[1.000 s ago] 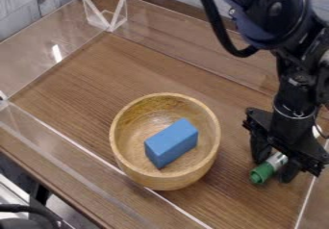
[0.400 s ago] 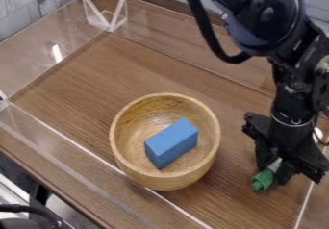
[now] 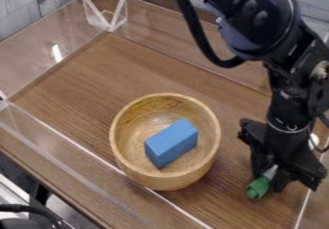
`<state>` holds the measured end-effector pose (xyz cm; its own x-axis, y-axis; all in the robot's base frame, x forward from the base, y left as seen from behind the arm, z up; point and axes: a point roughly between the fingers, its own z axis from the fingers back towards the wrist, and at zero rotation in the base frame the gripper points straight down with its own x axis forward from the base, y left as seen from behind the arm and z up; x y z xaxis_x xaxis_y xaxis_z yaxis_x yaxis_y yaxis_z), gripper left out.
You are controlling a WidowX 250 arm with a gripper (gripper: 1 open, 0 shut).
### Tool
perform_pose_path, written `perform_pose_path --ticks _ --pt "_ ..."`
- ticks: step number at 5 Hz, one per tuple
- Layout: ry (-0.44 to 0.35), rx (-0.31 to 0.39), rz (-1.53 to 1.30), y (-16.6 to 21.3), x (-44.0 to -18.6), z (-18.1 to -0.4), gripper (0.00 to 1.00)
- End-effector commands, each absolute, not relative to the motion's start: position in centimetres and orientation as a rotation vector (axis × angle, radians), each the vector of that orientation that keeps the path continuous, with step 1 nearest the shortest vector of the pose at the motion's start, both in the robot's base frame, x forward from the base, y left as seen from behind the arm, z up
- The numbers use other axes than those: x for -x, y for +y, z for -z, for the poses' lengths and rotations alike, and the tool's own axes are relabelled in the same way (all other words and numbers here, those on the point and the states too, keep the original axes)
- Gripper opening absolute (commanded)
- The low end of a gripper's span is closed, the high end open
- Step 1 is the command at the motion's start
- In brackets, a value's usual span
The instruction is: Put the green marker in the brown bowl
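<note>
Camera view: the 1 black arm reaches down at the right of the picture, and its jaws are low over the tabletop. They are closed on the green marker, with 1 end, the green cap, poking out below them toward the picture's lower edge. The marker's barrel is mostly hidden by the jaws. Whether the marker touches the tabletop, I cannot tell.

To the left of the jaws in the picture, near but apart from them, sits the brown bowl, upright on the tabletop. It holds 1 blue rectangular block, lying inside. Well apart from the jaws, toward the picture's upper left, stands 1 white frame-like object.
</note>
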<state>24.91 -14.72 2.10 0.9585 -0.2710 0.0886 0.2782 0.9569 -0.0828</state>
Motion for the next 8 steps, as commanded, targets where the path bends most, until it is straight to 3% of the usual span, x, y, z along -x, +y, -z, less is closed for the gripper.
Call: perform_pose_path --ticks 1,2,8 --pt "-0.140 0.106 0.294 -15.1 -25.2 -4.5 0.00" --pt "-0.168 0.101 0.300 -14.9 -25.3 -5.6 0.00" --pt "-0.200 0.099 0.301 -14.4 -25.5 -5.8 0.00"
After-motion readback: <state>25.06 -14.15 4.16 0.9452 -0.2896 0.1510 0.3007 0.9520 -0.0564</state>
